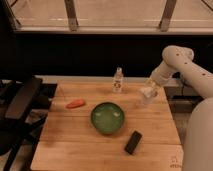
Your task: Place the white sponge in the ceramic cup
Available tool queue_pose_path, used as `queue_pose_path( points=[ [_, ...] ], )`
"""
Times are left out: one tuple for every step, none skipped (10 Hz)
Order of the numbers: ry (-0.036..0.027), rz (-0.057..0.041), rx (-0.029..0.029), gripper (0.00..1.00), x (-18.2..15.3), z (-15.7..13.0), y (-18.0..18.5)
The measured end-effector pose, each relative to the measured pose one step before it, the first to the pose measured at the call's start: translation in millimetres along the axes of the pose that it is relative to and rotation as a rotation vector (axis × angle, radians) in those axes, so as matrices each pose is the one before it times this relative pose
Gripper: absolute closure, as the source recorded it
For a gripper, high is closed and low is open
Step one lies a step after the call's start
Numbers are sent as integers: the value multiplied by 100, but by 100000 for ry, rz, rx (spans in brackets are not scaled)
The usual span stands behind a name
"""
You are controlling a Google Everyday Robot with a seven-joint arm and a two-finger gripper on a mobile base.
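The ceramic cup (147, 98) is a small white cup standing near the right edge of the wooden table (80, 145). My gripper (149, 90) hangs at the end of the white arm (172, 62), which comes in from the right. It sits directly over the cup's mouth, a little above the rim. I cannot make out the white sponge as a separate thing; it is hidden at the gripper or in the cup.
A green bowl (107, 118) sits mid-table. A clear bottle (118, 81) stands at the back, left of the cup. An orange carrot-like item (75, 104) lies at the left. A black flat object (132, 142) lies near the front. A black chair (20, 100) stands left of the table.
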Motion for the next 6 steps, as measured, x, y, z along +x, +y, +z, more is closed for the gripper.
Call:
queue_pose_path(
  points=[
    [-536,394,-783,20,-78,269,212],
    [-423,105,-495,20,-123,224,90],
    [-331,330,-228,20,-27,-30,377],
    [174,-349,1068,20,-84,-506,-3],
    [494,-672,1581,20,-140,-613,-202],
    [682,-707,3280,24,-312,-1483,-718]
  ],
)
